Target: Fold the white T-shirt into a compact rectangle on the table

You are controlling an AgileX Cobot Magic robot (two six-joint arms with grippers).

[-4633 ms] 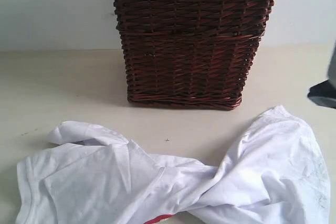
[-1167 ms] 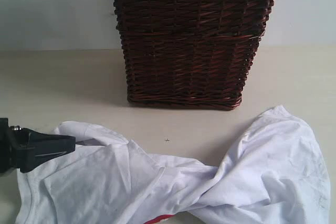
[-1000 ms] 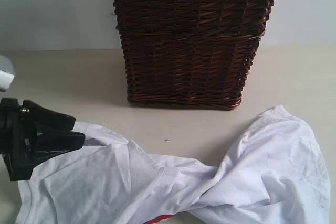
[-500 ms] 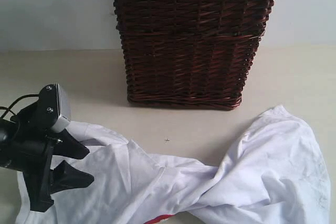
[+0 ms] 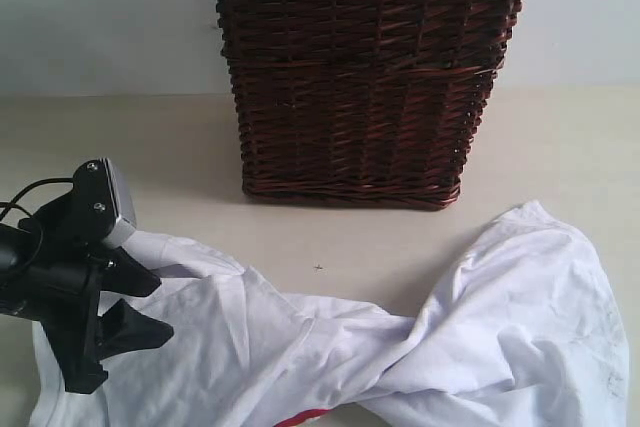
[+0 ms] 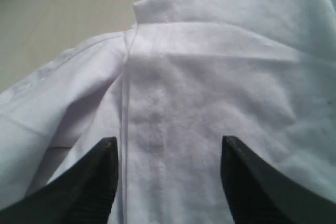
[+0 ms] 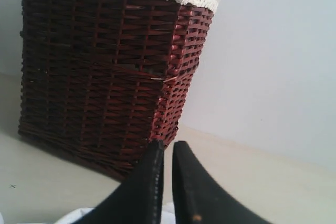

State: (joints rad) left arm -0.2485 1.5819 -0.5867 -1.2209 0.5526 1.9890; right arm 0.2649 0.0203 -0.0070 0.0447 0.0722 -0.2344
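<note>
T-shirt white, twisted, crumpled on table; left tool spread above it, right tool closed.

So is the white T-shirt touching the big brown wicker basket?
Apart. The exterior view shows a strip of bare cream table between the crumpled white cotton T-shirt and the dark brown wicker basket.
</note>
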